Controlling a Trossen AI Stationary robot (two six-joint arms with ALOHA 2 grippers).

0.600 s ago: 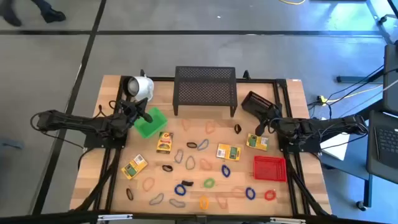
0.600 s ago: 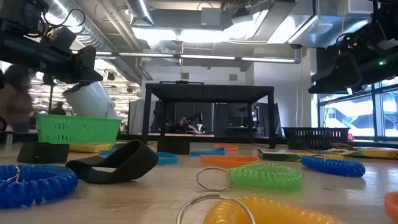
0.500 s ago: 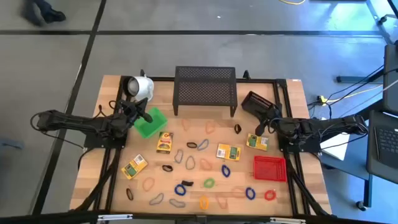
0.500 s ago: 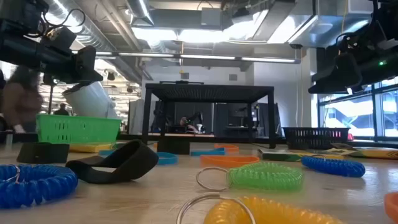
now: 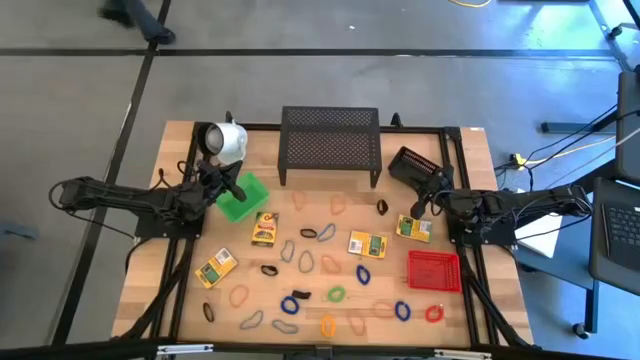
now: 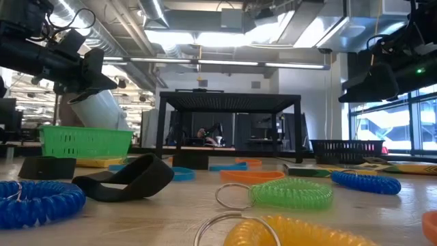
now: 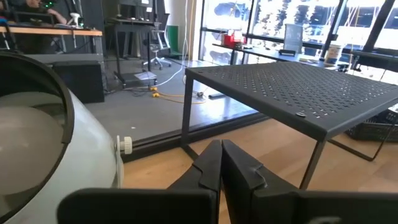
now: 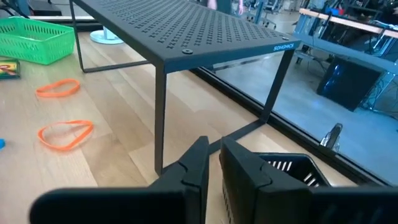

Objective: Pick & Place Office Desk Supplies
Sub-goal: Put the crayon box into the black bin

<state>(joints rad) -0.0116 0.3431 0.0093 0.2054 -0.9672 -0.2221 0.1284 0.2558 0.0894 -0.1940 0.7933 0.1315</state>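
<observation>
Many thin loops lie across the front half of the table, among them a blue loop (image 5: pixel 290 303), a green loop (image 5: pixel 336 294) and an orange loop (image 5: pixel 327 325). The yellow boxes lie at the left front (image 5: pixel 216 268), left of centre (image 5: pixel 265 228), at the centre (image 5: pixel 367 244) and on the right (image 5: pixel 414 228). My left gripper (image 5: pixel 238 186) is shut and empty above the green basket (image 5: pixel 240 200), next to the white mug (image 5: pixel 222 140). My right gripper (image 5: pixel 420 205) is slightly open and empty, just behind the right yellow box. In the wrist views both pairs of fingers (image 7: pixel 211 168) (image 8: pixel 199 165) stand close together, holding nothing.
The black mesh shelf (image 5: pixel 330 145) stands at the back centre. A black basket (image 5: pixel 412 165) sits at the back right and a red basket (image 5: pixel 434 270) at the front right. In the low view a green loop (image 6: pixel 290 193) and a black loop (image 6: pixel 126 179) lie close.
Neither arm has visibly moved. A person walking on the floor beyond the table has moved to the right.
</observation>
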